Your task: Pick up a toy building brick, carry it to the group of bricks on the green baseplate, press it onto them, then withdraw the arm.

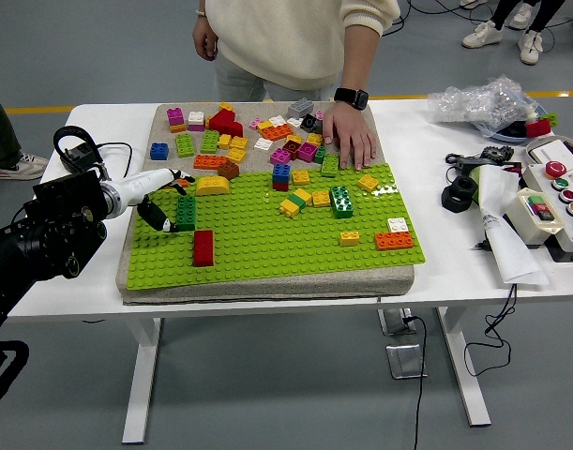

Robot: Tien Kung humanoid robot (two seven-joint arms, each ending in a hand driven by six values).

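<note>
At the left edge, the robot's left arm is reaching in over the white tabletop [89,281], its left hand [159,195] hovering at the left border of the green baseplate [267,246]. Its fingers [160,221] are sitting spread and lightly curved, closing on nothing, with the lower fingertip lying just beside a dark green brick [186,213] that is standing upright on the baseplate; whether they are touching cannot be told. A red brick [203,247] is sitting on the baseplate just below and to the right of it. Behind the hand, a yellow arched brick [212,185] is resting at the baseplate's far edge. Farther right, a loose pile of bricks [258,136] is lying across the beige mat beyond the baseplate. A small group of bricks [314,192] is standing near the baseplate's far middle, including a dark green block [340,201]. A person is standing at the far side, pressing one hand [349,136] flat on the mat beside the pile. An orange brick [393,241] is sitting near the baseplate's right edge. A control box with coloured buttons [556,202] is resting at the far right.
</note>
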